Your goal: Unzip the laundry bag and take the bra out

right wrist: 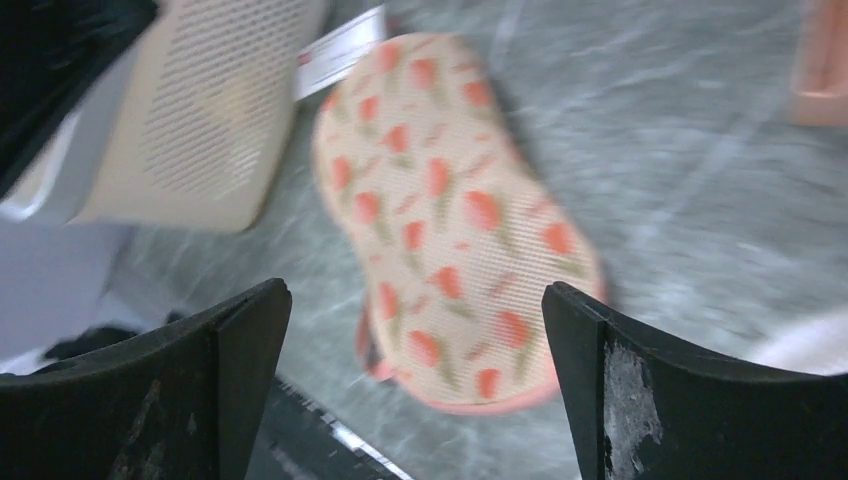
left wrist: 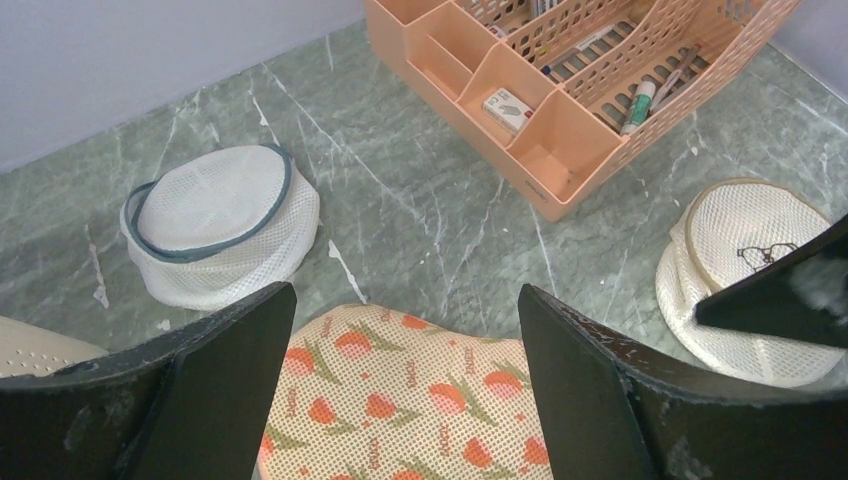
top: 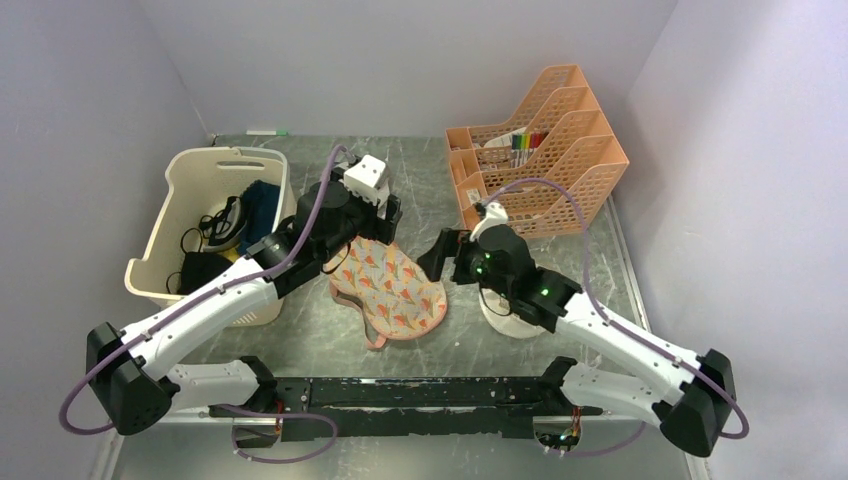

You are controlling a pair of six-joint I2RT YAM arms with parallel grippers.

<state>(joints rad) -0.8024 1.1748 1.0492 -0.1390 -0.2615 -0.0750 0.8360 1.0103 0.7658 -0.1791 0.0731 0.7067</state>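
I see the laundry bag (top: 392, 291) lying flat in the middle of the bench (top: 560, 260), its pink edge all around and a pink loop at the near end. Both arms are reaching over it. The left pincer (left wrist: 405, 300) is released, with its two black fingers (left wrist: 215, 385) spread wide, and the far lobe of the bag shows between them from above. The right pincer (right wrist: 415, 290) is released too and looks at the bag from the right side. This view is blurred, so I cannot tell if the zip is open.

Several things stand close. The cream basket (top: 200, 180) with dark clothes (top: 225, 225) is just beside the bag on the left, and a white label (right wrist: 340, 48) shows between them. Beyond the bag, a white mesh dome with grey-blue rim (left wrist: 220, 225) rests on the bench. The orange organizer (left wrist: 560, 110) stands at the far right and holds markers (left wrist: 640, 100) and a small box (left wrist: 508, 108). A round white disc with a glasses drawing (left wrist: 745, 265) lies to the right of the bag; in the top view the right arm covers it partly. From the left wrist a black part of the right arm (left wrist: 790, 290) cuts across this disc
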